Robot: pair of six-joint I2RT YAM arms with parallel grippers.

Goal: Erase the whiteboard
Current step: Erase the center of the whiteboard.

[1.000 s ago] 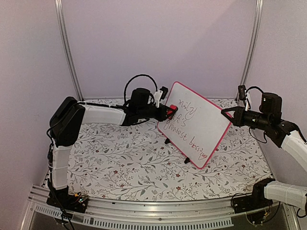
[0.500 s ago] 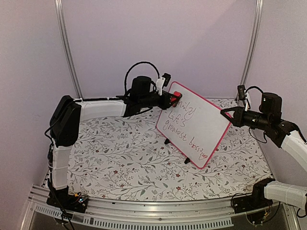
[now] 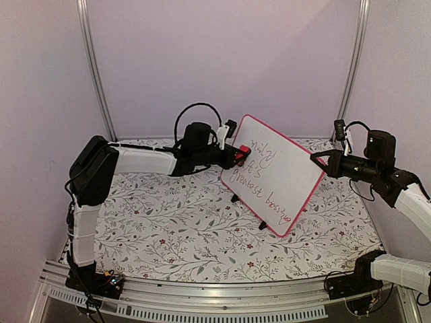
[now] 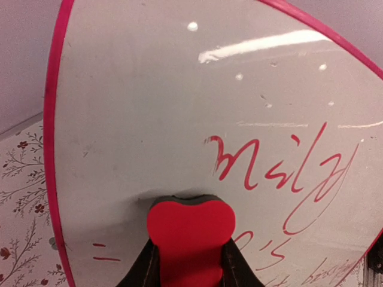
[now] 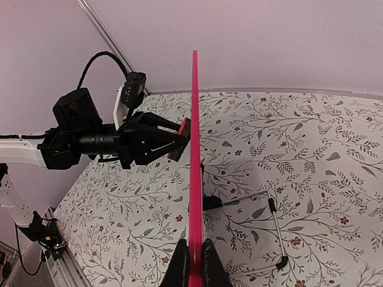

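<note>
Barely begun: your left tool (image 3: 237, 156), clamped on the red eraser (image 4: 190, 238), presses it against the upper left of the whiteboard (image 3: 276, 176), which stands tilted toward the far right corner of the table (image 3: 168, 229). Your right tool (image 5: 192, 263) is pinched shut on the board's pink right edge, steadying it. Only the top strip looks wiped clean; by the look of it, nearly all the red handwriting (image 4: 275, 170) is left to clear.
</note>
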